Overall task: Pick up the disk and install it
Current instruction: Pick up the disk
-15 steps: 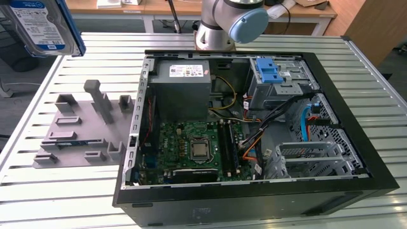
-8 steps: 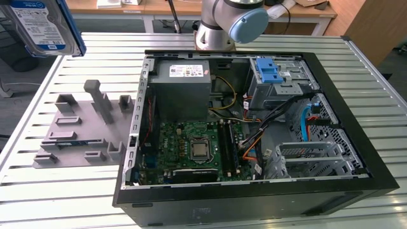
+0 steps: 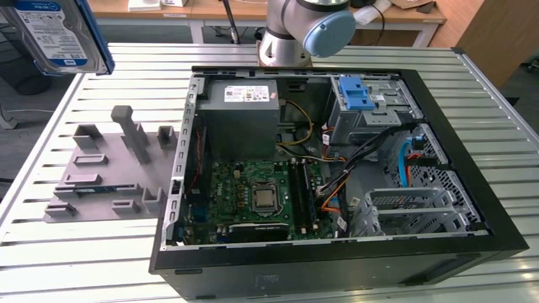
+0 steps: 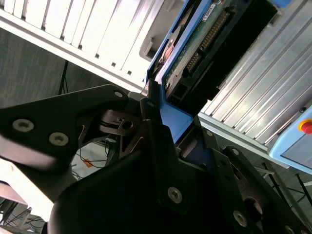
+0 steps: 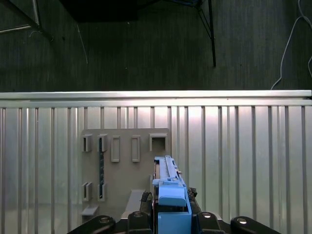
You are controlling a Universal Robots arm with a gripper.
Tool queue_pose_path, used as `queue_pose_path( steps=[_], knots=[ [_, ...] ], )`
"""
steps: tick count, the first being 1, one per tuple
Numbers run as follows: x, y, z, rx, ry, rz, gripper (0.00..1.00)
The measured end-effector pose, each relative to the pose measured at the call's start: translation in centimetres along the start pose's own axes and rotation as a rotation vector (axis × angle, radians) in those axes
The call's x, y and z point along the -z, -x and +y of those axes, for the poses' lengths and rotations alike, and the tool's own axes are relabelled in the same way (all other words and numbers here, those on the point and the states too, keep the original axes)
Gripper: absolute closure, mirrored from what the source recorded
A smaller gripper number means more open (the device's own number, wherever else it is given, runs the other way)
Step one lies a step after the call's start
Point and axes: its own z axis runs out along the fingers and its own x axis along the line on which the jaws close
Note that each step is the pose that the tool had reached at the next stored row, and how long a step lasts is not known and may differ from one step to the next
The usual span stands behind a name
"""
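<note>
The disk (image 3: pixel 55 35), silver with a white-and-blue label in a blue carrier frame, hangs in the air at the exterior view's upper left, above the slatted table's corner. In the second wrist view my gripper (image 4: pixel 168 131) is shut on the blue carrier, and the disk's green circuit board (image 4: pixel 195 48) points away from the black fingers (image 4: pixel 156 146). The first wrist view shows the disk (image 5: pixel 168 187) edge-on between the fingers, over the grey holder plate (image 5: pixel 124 165).
An open computer case (image 3: pixel 471 208) lies on the slatted table (image 3: pixel 76 259), with a grey power supply (image 3: pixel 240 117), a motherboard (image 3: pixel 261 196), a blue latch (image 3: pixel 358 95) on a metal bay and a silver drive cage (image 3: pixel 413 208). The grey holder plate (image 3: pixel 110 170) lies beside the case.
</note>
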Motion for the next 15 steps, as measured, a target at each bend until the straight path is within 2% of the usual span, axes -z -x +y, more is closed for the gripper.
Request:
queue_pose_path(
  steps=[15],
  knots=[
    [0.00,0.00,-0.20,0.000,0.0000,0.0000,0.64]
  ],
)
